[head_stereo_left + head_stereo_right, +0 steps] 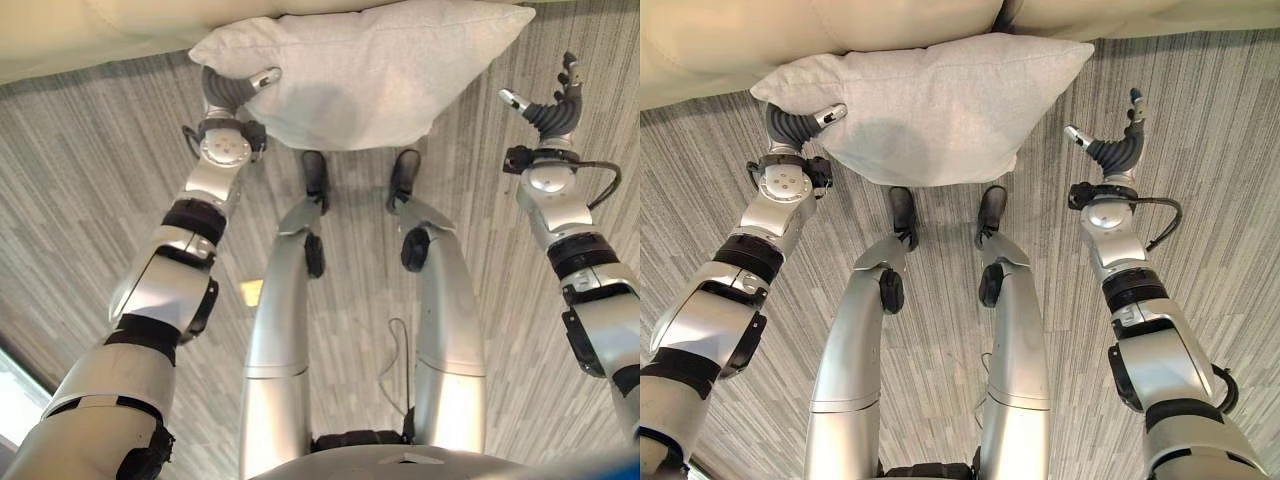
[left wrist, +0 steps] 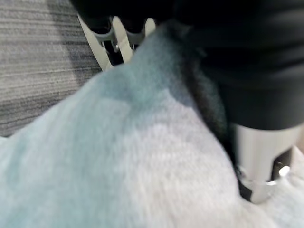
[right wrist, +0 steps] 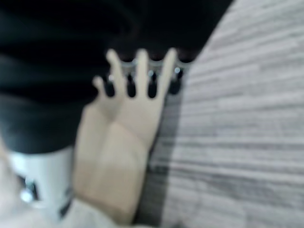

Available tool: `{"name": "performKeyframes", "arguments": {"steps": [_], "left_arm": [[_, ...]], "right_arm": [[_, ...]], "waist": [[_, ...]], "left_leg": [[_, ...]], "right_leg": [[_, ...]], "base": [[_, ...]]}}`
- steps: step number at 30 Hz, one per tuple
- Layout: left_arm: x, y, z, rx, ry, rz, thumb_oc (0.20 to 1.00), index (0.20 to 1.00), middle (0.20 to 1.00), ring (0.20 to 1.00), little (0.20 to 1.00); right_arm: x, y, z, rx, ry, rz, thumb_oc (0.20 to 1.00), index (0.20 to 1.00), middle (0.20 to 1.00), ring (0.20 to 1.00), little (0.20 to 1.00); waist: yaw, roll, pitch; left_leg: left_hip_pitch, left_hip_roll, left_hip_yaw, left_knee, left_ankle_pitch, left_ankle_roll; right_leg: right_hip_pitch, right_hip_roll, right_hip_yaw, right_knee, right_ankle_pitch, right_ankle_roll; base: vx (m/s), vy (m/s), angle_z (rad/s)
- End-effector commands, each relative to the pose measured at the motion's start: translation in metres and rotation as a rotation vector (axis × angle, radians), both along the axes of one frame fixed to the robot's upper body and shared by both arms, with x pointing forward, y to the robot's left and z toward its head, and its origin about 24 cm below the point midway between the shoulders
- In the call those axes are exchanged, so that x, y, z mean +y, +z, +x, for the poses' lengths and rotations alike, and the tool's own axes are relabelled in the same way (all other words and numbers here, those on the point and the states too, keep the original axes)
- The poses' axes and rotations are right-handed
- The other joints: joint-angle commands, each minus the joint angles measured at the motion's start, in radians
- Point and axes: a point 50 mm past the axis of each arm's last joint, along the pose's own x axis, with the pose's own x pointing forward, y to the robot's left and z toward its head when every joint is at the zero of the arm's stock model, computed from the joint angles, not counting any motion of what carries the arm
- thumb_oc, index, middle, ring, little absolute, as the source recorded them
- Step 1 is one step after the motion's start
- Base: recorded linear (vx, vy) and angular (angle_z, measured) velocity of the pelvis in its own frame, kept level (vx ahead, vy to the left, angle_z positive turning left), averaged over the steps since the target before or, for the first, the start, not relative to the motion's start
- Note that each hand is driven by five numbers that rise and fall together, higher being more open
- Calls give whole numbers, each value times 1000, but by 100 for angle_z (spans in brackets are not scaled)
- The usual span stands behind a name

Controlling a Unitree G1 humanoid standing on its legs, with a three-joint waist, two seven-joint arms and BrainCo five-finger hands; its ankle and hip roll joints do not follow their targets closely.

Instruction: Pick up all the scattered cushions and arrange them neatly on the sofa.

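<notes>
A light grey cushion hangs low in front of the cream sofa, its far edge against the sofa's front. My left hand is open around the cushion's left corner, thumb on top and fingers beneath. In the left wrist view the cushion's fabric lies between the thumb and the fingers. My right hand is open to the right of the cushion, a short way off it and holding nothing. Its straight fingers show in the right wrist view.
Grey striped carpet covers the floor on both sides. The sofa's front edge runs across the far side of the scene, with a seam between two seat pads.
</notes>
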Motion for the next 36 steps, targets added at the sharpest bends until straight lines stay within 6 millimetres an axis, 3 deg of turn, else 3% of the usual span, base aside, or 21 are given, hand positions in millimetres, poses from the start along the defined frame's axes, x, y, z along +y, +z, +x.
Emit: {"name": "performKeyframes", "arguments": {"steps": [1, 9, 13, 16, 19, 21, 27, 36], "left_arm": [[-15, -38, -5, 51, -45, 24, 1000, 1000, 1000, 1000, 1000], [-27, -18, -7, -37, -78, 18, 1000, 1000, 1000, 1000, 1000], [-29, -13, -10, -73, -104, -12, 1000, 1000, 1000, 1000, 1000], [-30, -14, -11, -74, -116, -11, 1000, 1000, 1000, 1000, 1000], [-30, -15, -12, -77, -126, -2, 1000, 1000, 1000, 1000, 1000], [-28, -15, -13, -77, -134, 16, 1000, 1000, 1000, 1000, 1000], [-25, -12, -15, -87, -140, 37, 1000, 1000, 1000, 1000, 1000], [-30, 0, -16, -130, -173, 49, 1000, 1000, 1000, 1000, 1000]], "right_arm": [[10, -29, -5, 49, 40, -3, 1000, 1000, 1000, 1000, 1000], [11, -32, 0, 78, 17, 3, 1000, 1000, 1000, 1000, 1000], [23, -7, 3, -11, 115, 32, 1000, 1000, 1000, 1000, 1000], [26, 0, 0, -48, 168, 23, 1000, 1000, 1000, 1000, 1000], [23, 2, -4, -60, 188, 5, 1000, 1000, 1000, 1000, 1000], [7, -3, -10, -48, 189, 1, 1000, 1000, 1000, 1000, 1000], [-10, -6, -16, -54, 176, 37, 1000, 1000, 1000, 1000, 1000], [-2, 10, -9, -57, 203, -35, 1000, 1000, 1000, 1000, 1000]], "waist": [[-17, 41, -141], [-2, 59, -137], [5, 68, -137], [2, 68, -145], [0, 68, -150], [-6, 68, -159], [-9, 70, -171], [4, 80, -174]], "left_leg": [[-13, -18, -97, -29, -54, -8], [-74, -18, -107, -20, -34, -15], [-89, -15, -107, -28, -26, -17], [-86, -15, -109, -33, -24, -19], [-86, -16, -110, -36, -21, -20], [-88, -15, -112, -41, -17, -25], [-92, -14, -118, -42, -15, -29], [-112, -8, -122, -19, -13, -36]], "right_leg": [[25, 0, -4, 5, -32, 93], [-31, -1, -2, 29, -26, 96], [-50, 2, 1, 33, -25, 100], [-47, 4, 1, 30, -26, 100], [-46, 5, -1, 29, -27, 101], [-45, 6, -5, 26, -27, 103], [-47, 7, -7, 23, -24, 105], [-65, 6, -7, 39, -23, 106]], "base": [[0, 0, 0], [0, -15, 2], [0, 0, 0], [0, 0, 0], [0, 0, 0], [0, 0, 0], [0, -5, 0], [2, -9, 0]]}}
